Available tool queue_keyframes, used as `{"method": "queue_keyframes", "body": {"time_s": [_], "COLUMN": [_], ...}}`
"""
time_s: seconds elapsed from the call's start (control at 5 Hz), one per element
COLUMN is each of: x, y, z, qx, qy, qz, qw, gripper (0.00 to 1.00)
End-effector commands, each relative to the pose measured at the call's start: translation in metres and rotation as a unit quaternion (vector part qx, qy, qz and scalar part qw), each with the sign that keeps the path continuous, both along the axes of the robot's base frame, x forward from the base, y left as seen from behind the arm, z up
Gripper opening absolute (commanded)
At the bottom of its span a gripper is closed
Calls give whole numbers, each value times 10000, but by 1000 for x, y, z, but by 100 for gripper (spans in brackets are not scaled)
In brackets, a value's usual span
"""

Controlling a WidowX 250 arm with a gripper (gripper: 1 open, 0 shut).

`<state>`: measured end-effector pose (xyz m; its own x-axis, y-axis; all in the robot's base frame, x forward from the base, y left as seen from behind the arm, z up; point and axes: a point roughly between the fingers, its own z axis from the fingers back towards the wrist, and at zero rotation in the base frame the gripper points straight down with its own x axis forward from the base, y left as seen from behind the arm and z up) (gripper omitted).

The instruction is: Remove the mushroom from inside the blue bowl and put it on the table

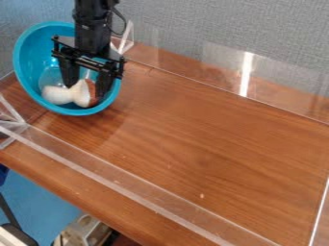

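Mushroom [69,92] lies low in blue bowl [37,60] at bench [206,144] far-left corner; tool [84,69] straddles it, jaws part-spread, grip unclear: seat fingers on stem before lifting straight.

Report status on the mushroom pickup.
Claw down inside the blue bowl, astride the mushroom; grip unconfirmed. Mushroom not yet lifted. Table unobstructed.

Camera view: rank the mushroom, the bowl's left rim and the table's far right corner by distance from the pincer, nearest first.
1. Mushroom, in the bowl just below the pincer.
2. Bowl's left rim, to its left.
3. Table's far right corner, across the table.
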<state>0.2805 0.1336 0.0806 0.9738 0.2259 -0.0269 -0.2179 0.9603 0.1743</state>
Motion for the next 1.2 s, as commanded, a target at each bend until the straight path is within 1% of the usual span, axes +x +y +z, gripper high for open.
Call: {"method": "queue_keyframes", "body": {"time_s": [0.0,0.2,1.0], "x": [4,3,2], "y": [-1,0,0], "z": [22,21,37], "qx": [137,135,183], "qy": [-324,-320,-458], "qz": [-45,-32,-6], "qw": [9994,9994,9988], "gripper": [0,0,0]}}
